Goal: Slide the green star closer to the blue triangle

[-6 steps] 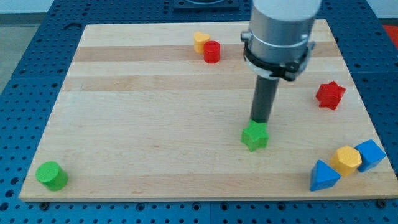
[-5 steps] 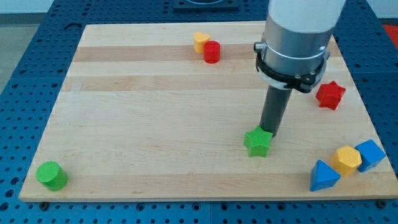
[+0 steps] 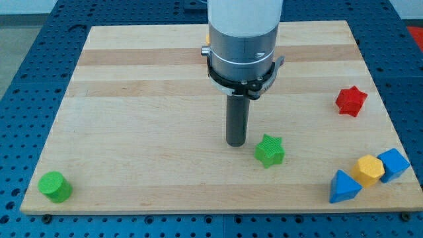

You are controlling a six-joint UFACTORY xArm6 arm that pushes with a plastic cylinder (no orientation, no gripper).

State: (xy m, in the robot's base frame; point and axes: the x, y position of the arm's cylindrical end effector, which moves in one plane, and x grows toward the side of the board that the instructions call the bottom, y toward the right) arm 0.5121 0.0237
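My tip (image 3: 236,143) is now set just left of the green star (image 3: 269,150), apart from it; earlier it was at the star's top edge. No gripper is fitted, nothing is held. The star is barely shifted, sitting centre-right, well apart from the blue triangle (image 3: 344,186) at bottom right. Yellow and red blocks at top are now hidden by the arm.

My tip (image 3: 236,143) on the board (rod upright), under the grey arm (image 3: 243,39).
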